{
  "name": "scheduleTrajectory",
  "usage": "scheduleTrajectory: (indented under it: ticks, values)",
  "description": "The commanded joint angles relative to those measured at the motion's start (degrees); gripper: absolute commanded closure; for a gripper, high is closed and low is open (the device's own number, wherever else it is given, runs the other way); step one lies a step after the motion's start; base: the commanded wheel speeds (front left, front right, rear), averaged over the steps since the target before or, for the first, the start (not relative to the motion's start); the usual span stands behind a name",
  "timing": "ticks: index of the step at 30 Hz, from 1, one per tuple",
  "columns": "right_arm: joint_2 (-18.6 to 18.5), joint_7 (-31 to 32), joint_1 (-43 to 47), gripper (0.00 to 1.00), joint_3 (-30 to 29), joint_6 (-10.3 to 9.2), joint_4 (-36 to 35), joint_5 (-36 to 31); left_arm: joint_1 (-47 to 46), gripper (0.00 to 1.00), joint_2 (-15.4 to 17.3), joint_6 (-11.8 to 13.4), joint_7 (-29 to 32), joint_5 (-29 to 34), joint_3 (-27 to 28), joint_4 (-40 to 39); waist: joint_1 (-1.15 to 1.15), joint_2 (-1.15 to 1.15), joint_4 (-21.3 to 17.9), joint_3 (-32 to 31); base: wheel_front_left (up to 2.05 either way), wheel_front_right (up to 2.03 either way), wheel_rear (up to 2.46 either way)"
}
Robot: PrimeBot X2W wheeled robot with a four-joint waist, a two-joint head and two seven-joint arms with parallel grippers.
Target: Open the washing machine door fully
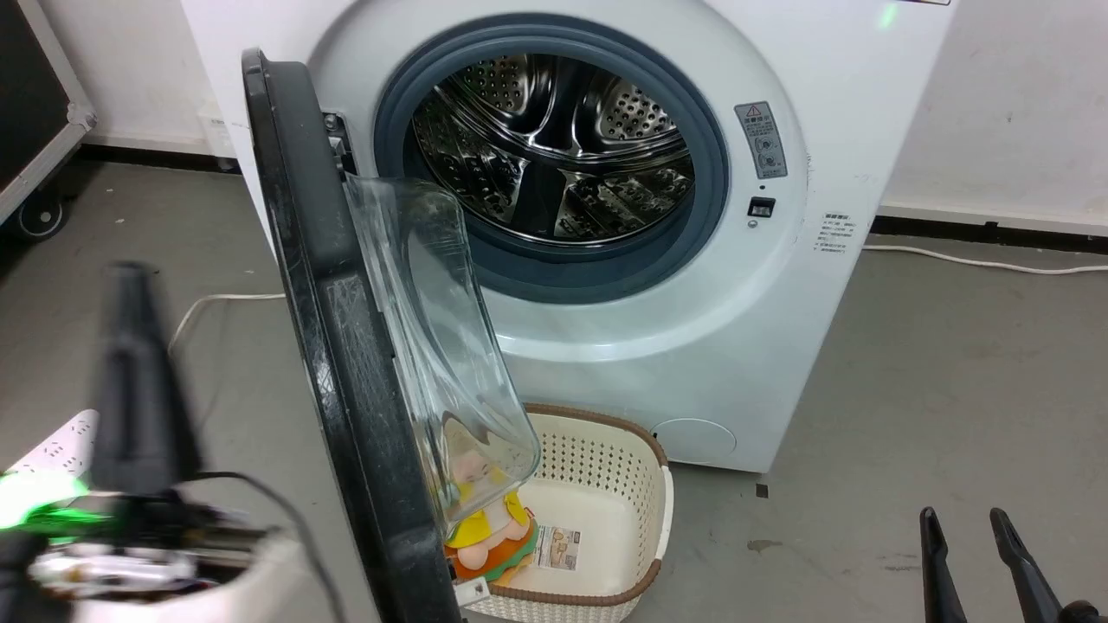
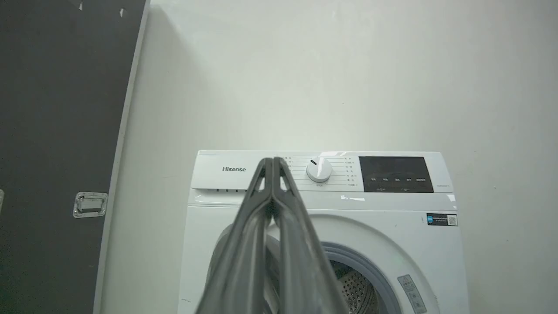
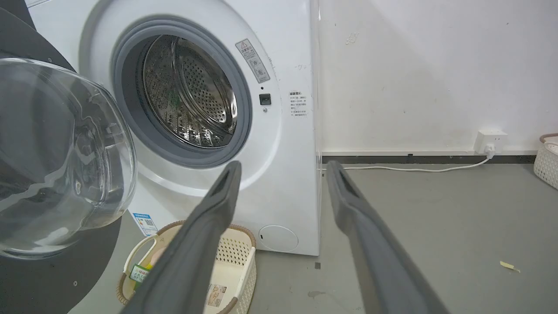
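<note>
The washing machine door (image 1: pixel 346 363) stands swung out on its left hinge, edge-on in the head view, its glossy black ring facing left and its clear glass bowl (image 1: pixel 433 346) bulging right. In the right wrist view the bowl (image 3: pixel 56 152) is at the left. The steel drum opening (image 1: pixel 554 147) is uncovered. My left gripper (image 1: pixel 130 285) is blurred, left of the door and apart from it; in its wrist view the left gripper (image 2: pixel 272 162) is shut on nothing, pointing at the control panel (image 2: pixel 318 172). My right gripper (image 1: pixel 962 517) (image 3: pixel 282 168) hangs open at the lower right, far from the door.
A cream basket (image 1: pixel 597 459) with a stuffed toy (image 1: pixel 485 519) sits on the floor under the door's lower end. A white cable (image 1: pixel 978 260) runs along the right wall to a socket (image 3: pixel 490 141). A black wheeled case (image 1: pixel 35 104) stands far left. Another basket (image 3: pixel 547 159) is far right.
</note>
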Motion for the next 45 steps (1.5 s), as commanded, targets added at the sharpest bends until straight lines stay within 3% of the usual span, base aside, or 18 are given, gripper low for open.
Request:
scheduleTrajectory:
  ticks: [1,11,18,22,32,45]
  values:
    - [0.18,-0.26,-0.05,0.0,0.06,0.05,0.31,0.33,0.86,1.0,0.6,-0.53,1.65,0.1,-1.82,-0.67,0.0,0.0,0.12,-0.01,0.0,0.0,0.0]
    - [0.18,-0.26,-0.43,0.0,-0.15,0.05,0.93,1.08,5.75,1.0,8.21,-2.11,19.0,-5.62,-22.22,0.69,0.0,0.0,1.05,0.52,0.0,0.0,0.0]
    - [0.18,-0.26,-0.93,0.0,-0.04,0.05,1.37,1.51,8.82,1.0,10.56,-2.17,24.79,-9.09,-29.39,6.55,0.0,0.0,1.31,0.97,0.0,0.0,0.0]
    - [0.18,-0.26,-1.07,0.0,-0.08,0.05,1.4,1.67,9.72,1.0,10.85,-2.14,25.6,-9.03,-30.47,9.41,0.0,0.0,1.64,1.41,0.0,0.0,0.0]
    - [0.18,-0.26,-1.05,0.0,-0.11,0.05,1.8,1.85,9.49,1.0,9.99,0.68,22.82,-7.32,-29.3,15.54,0.0,0.0,4.97,2.21,0.0,0.0,0.0]
    - [0.18,-0.26,-0.29,0.0,0.54,0.05,2.92,2.67,9.16,1.0,10.74,2.75,22.17,-7.43,-27.24,15.43,0.0,0.0,15.76,0.13,0.0,0.0,0.0]
